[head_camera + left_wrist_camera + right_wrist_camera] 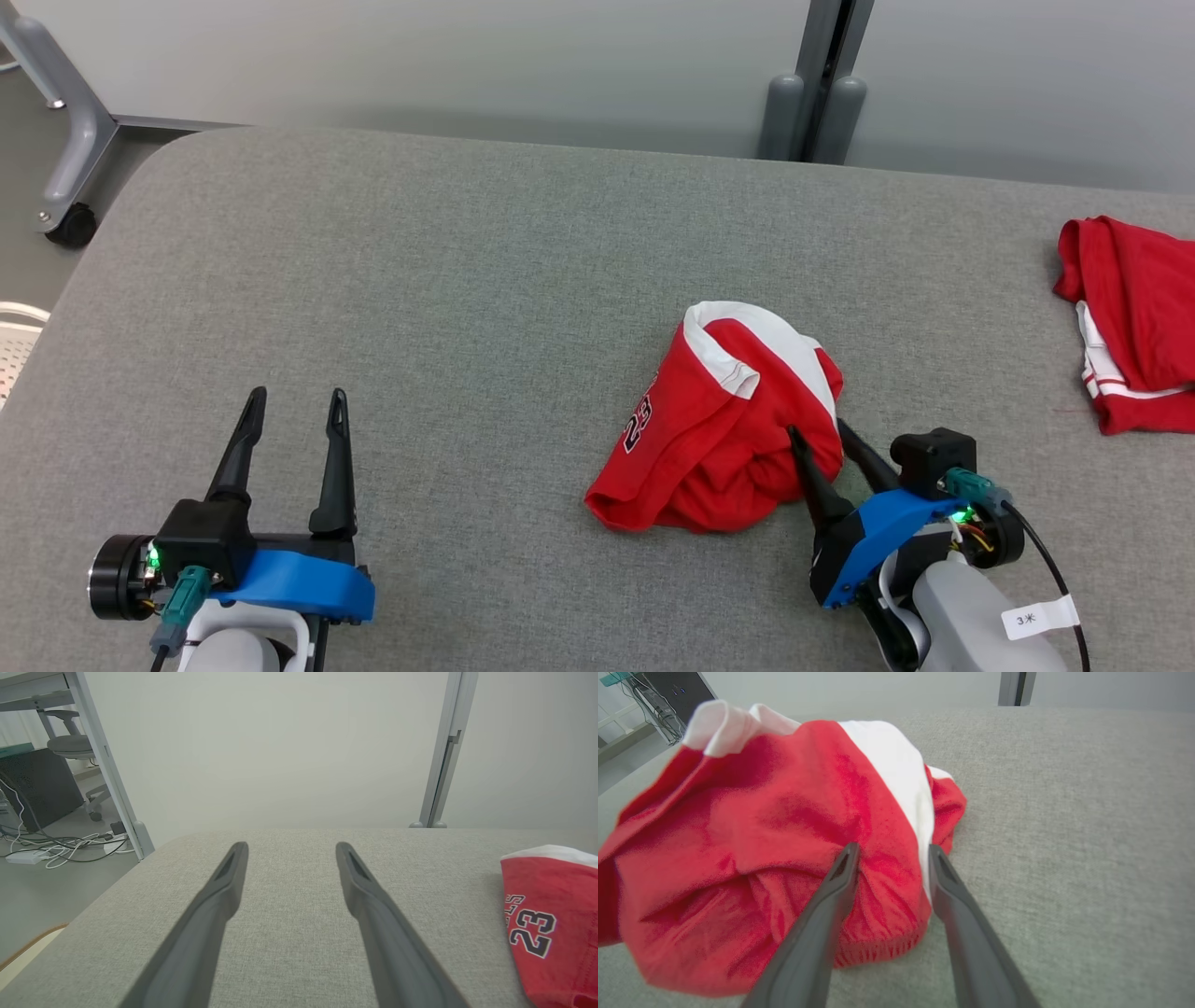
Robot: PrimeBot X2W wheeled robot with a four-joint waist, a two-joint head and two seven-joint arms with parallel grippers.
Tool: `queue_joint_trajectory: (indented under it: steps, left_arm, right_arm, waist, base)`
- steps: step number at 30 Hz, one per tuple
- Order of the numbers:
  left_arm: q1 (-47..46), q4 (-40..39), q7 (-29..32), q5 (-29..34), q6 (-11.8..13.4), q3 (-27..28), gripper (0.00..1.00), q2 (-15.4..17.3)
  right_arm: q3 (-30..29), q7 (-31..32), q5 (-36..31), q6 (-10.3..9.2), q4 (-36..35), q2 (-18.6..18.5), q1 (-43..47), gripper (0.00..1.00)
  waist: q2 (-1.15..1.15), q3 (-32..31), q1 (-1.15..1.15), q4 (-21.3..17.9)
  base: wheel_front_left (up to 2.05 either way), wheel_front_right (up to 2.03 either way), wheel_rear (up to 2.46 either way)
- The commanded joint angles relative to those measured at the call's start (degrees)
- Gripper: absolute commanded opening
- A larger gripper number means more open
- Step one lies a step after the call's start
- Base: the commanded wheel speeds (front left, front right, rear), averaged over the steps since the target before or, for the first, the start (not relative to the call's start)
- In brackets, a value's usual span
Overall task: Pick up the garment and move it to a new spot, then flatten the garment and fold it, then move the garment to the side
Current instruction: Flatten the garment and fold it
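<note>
With my right gripper (819, 429) standing jaws-apart astride a fold at the near right edge of the crumpled garment (709, 439) mid-table (467, 280), I should reach deep and pinch a thick bunch before lifting, while my left gripper (297, 394) hangs spread over bare cloth.

Seen from my remote station: a grey fabric-topped table (467, 280) with a rounded corner lies under soft, even light. Behind it stand pale partition panels (420, 56), joined by a grey post (826, 56) with two rounded feet. At the far left, a grey metal frame leg (73, 140) ends in a black caster (71, 225) on the grey floor (19, 168). My left wrist camera catches an office chair (70, 746), a dark cabinet (37, 784) and loose cables (60, 841) beside a white power strip (23, 857).
</note>
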Motion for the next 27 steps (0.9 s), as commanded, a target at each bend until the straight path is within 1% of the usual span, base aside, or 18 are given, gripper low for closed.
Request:
queue_joint_trajectory:
  steps: [1,4,9,17,19,22,27]
  left_arm:
    - [-0.65,0.15,-0.26,0.23,-0.29,0.27,1.0,-0.12]
    - [-0.5,0.42,-0.26,0.25,-0.23,0.51,1.0,-0.22]
    - [-0.3,0.74,-0.26,0.42,-0.41,0.69,1.0,-0.44]
    - [0.56,0.33,-0.26,0.8,-0.6,1.02,1.0,-0.84]
    - [0.81,0.09,-0.26,0.9,-0.57,1.19,1.0,-0.89]
    - [1.22,-0.23,-0.26,1.02,-0.63,1.32,1.0,-1.08]
    - [2.09,-0.38,-0.26,1.01,-0.48,1.21,1.0,-1.66]
  right_arm:
    - [0.24,-0.18,0.41,0.01,-0.19,0.15,0.36,0.0]
    - [-0.07,-0.18,1.06,0.01,-1.04,-0.18,0.64,0.0]
    - [-1.61,-0.19,0.01,0.01,-3.38,-2.72,-1.24,0.0]
    - [-3.99,-0.19,-4.79,0.01,-9.29,-8.42,-5.82,0.0]
    - [-4.23,-0.18,-6.13,0.01,-11.05,-9.24,-6.46,0.0]
    - [-3.22,-0.19,-7.66,0.01,-14.27,-10.14,-6.45,0.0]
    - [0.96,-0.18,-8.79,0.01,-19.66,-10.38,-0.71,0.0]
  waist:
    - [0.0,-0.08,0.0,-0.07]
    - [0.0,-0.5,0.0,-0.52]
    - [0.0,-1.44,0.0,-1.12]
    - [0.0,-3.41,0.0,-2.0]
    - [0.0,-3.92,0.0,-2.38]
    - [0.0,-4.57,0.0,-2.93]
    - [0.0,-5.34,0.0,-3.98]
  base:
    - [0.0,0.0,0.0]
    - [0.0,0.0,0.0]
    - [0.0,0.0,0.0]
    - [0.0,0.0,0.0]
    - [0.0,0.0,0.0]
    - [0.0,0.0,0.0]
    - [0.0,0.0,0.0]
